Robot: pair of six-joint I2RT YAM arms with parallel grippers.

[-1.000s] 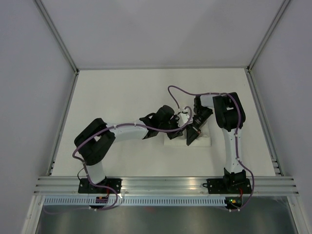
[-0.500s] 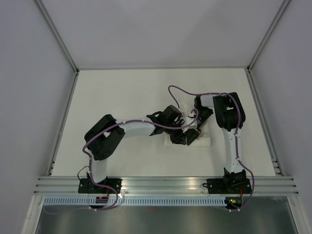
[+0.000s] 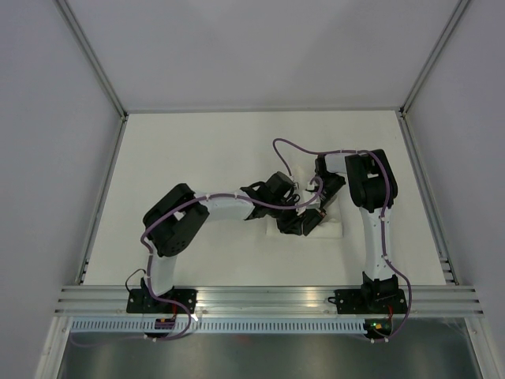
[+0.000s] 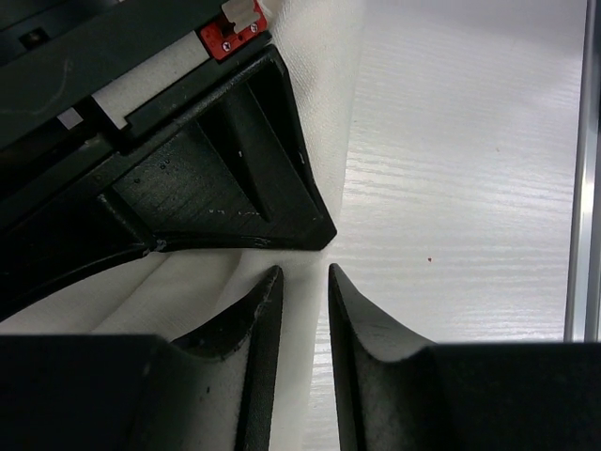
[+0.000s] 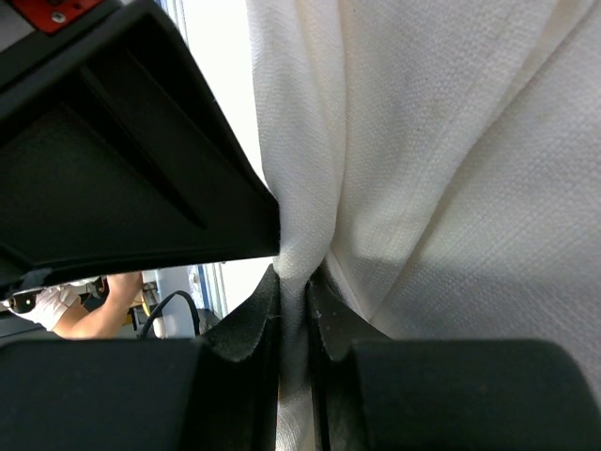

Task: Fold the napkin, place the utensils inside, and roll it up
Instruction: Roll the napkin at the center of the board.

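Observation:
The napkin point(image 3: 332, 230) lies as a small white folded bundle on the table right of centre. My right gripper point(image 3: 311, 223) comes down on its left part and is shut on a pinched ridge of the cloth point(image 5: 310, 169), which runs between its fingers point(image 5: 293, 278). My left gripper point(image 3: 289, 225) sits close beside it from the left. Its jaws point(image 4: 302, 274) stand a narrow gap apart over the napkin's edge point(image 4: 169, 291), with cloth and bare table showing between them. The right gripper's black finger point(image 4: 225, 178) is just ahead of them. The utensils are hidden.
The white table point(image 3: 197, 158) is bounded by aluminium rails point(image 3: 268, 298) at the near edge and grey walls on the other sides. Purple cables point(image 3: 288, 146) loop above the two wrists. A metal rail point(image 4: 587, 169) runs along the right in the left wrist view.
My left arm has reached further right, bringing its gripper up against the right gripper at the napkin. The right gripper has stayed still and kept its pinch.

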